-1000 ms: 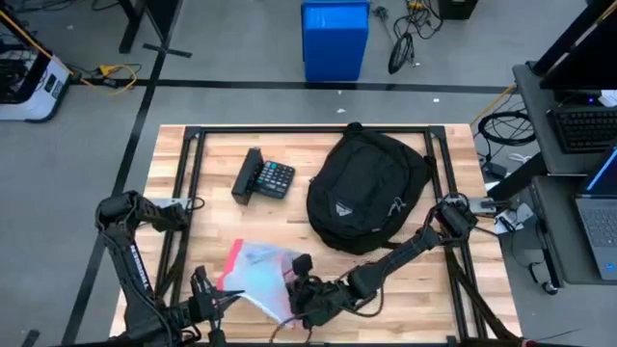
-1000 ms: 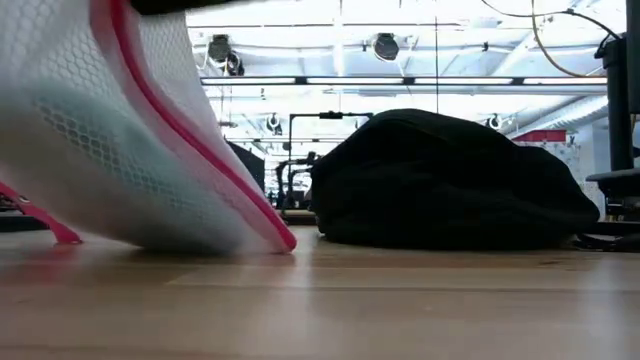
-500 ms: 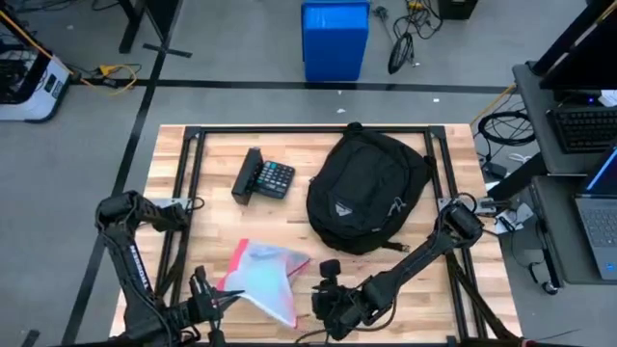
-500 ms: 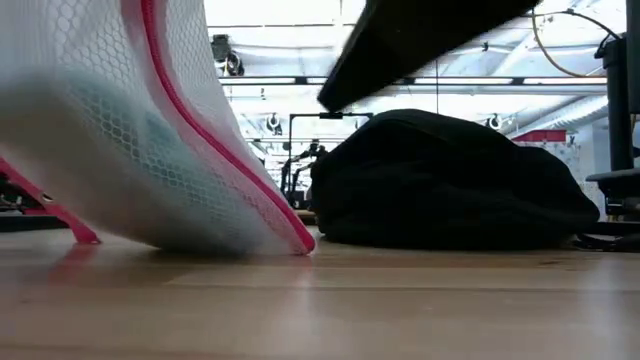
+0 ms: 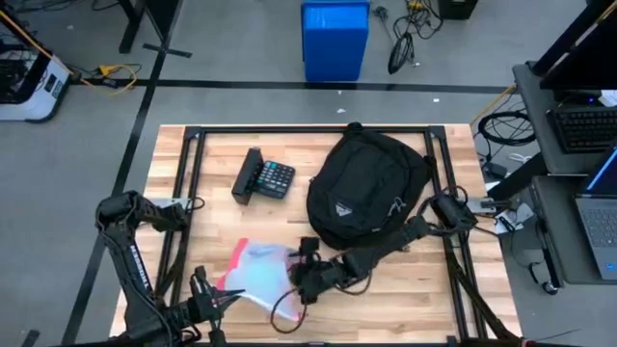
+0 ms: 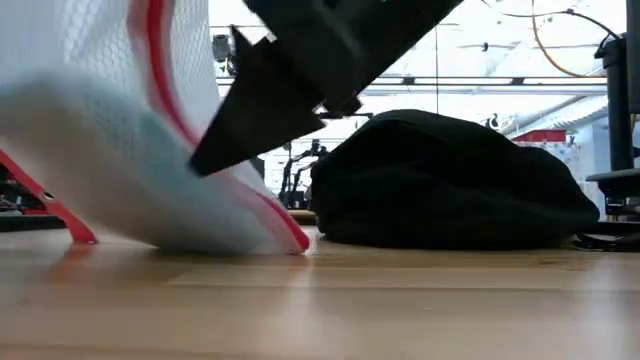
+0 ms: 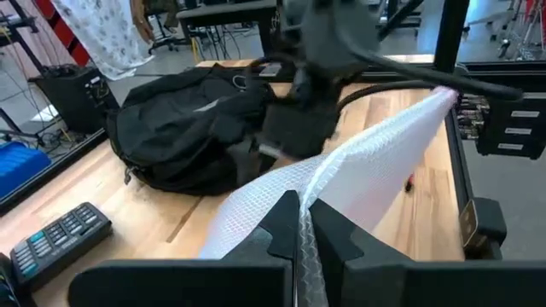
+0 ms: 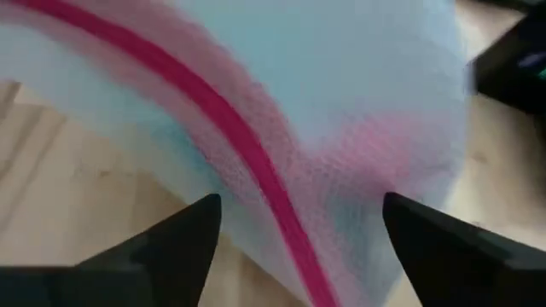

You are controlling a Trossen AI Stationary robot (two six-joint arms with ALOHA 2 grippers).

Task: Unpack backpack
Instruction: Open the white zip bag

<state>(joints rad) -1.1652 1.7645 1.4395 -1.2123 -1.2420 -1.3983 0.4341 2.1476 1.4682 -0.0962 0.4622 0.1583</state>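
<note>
Wooden planks are forming the tabletop [image 5: 453, 280], ringed by a black frame, and four loose things are lying on it: one backpack, one calculator, one black object beside it and one mesh bag. One black backpack [image 5: 366, 188] is resting flat toward 1 o'clock from the table's middle, its white triangular patch facing up; in the low view it is sitting as a dark mound [image 6: 450, 180] behind the bag. One black calculator [image 5: 264, 177] is lying toward 11 o'clock, just left of the backpack. One white mesh bag [image 5: 258, 275] with pink edging is lying toward 7 o'clock, near the front edge. My right gripper [image 5: 301, 275] is reaching across to the bag's 3 o'clock edge, and in my right wrist view both fingers [image 8: 171, 247] are standing wide apart with the pink-striped mesh [image 8: 281, 111] just ahead of them, not yet grasped. My left gripper [image 5: 218, 300] is sitting at the bag's 8 o'clock corner; in my left wrist view its fingers [image 7: 273, 234] are pressing nearly together with a fold of the white mesh [image 7: 358, 183] caught between them.
</note>
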